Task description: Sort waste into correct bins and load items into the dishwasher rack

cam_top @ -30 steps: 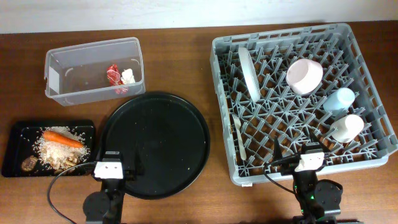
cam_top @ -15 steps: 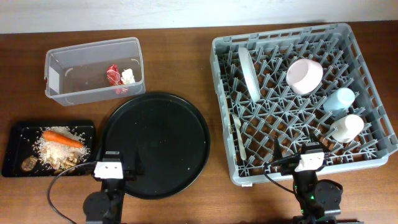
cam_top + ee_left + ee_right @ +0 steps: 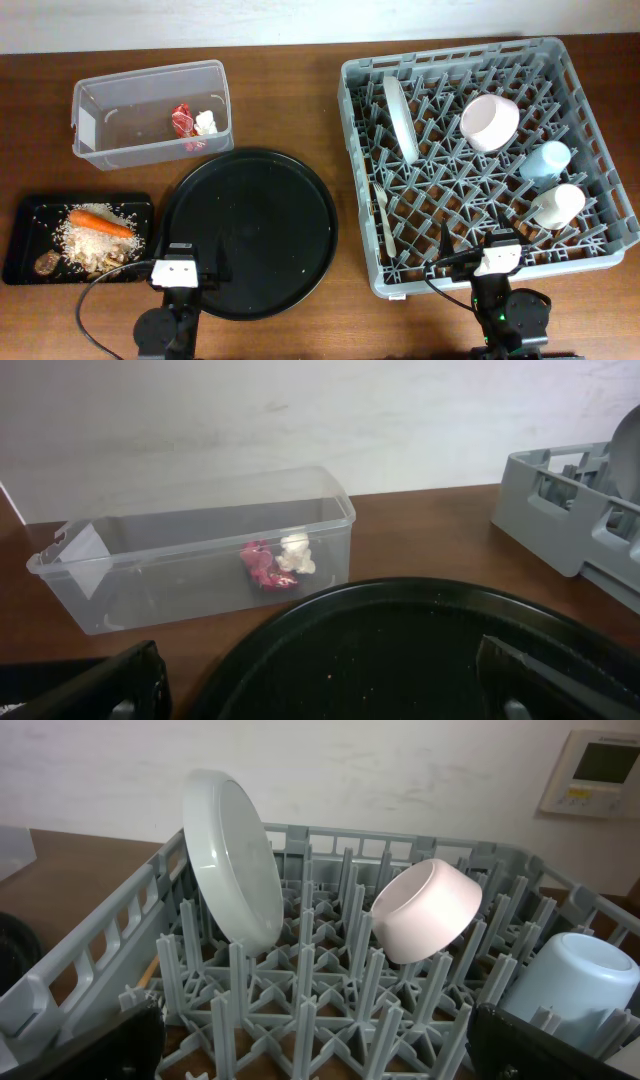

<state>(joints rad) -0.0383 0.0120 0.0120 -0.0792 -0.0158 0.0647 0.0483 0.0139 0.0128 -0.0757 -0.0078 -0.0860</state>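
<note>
Wooden table: left end effector gapes above round tray rim, right end effector above rack edge.

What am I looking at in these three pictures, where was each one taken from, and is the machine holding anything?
It is a robot: two arms at a table, each ending in a two-finger tool. One picture looks straight down from above; the other two come from wrist cameras, so the dark shapes in their bottom corners are the fingers. The left tool and right tool are open and hold nothing. On the table: a clear tub with a red wrapper and white scrap; a flat tray with a carrot, rice and a brown lump; a round tray; a grey rack holding a plate, bowl, blue cup and white cup.
</note>
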